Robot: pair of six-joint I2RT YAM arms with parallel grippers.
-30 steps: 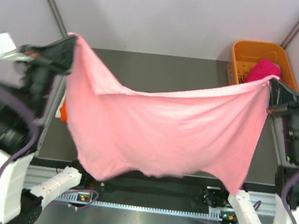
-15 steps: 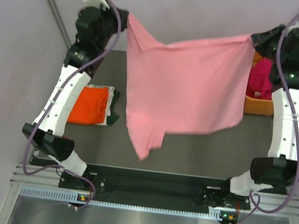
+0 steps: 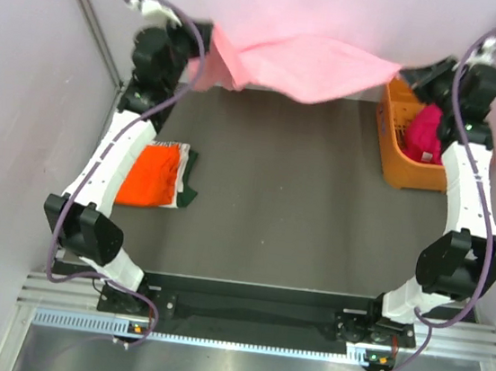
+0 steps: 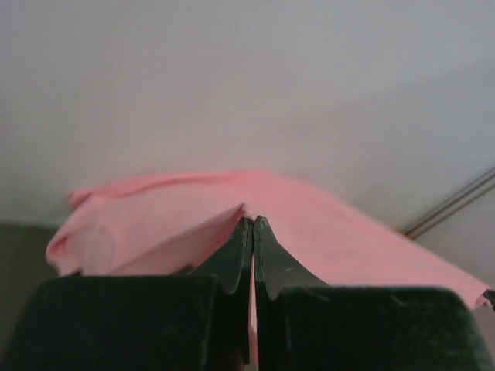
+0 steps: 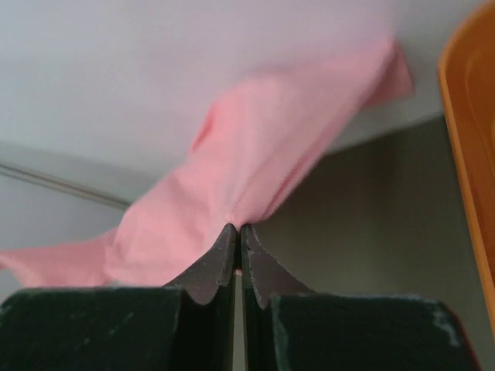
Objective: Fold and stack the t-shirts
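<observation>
I see my left gripper [image 4: 251, 224] and right gripper [image 5: 236, 229] each pinched closed on an edge of the soft light pink cloth t-shirt [image 3: 308, 66]. It hangs stretched in the air just left of the orange plastic basket [image 3: 411, 180], which holds a magenta cloth shirt [image 3: 426, 135].

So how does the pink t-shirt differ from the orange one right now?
The pink t-shirt is up in the air at the table's far edge, pinched by the left end effector and the right end effector; the orange t-shirt lies on the table beside the left arm. The pink t-shirt is stretched out loose; the orange t-shirt is folded into a compact rectangle, on top of dark green cloth. Both are plain-coloured cloth.
</observation>
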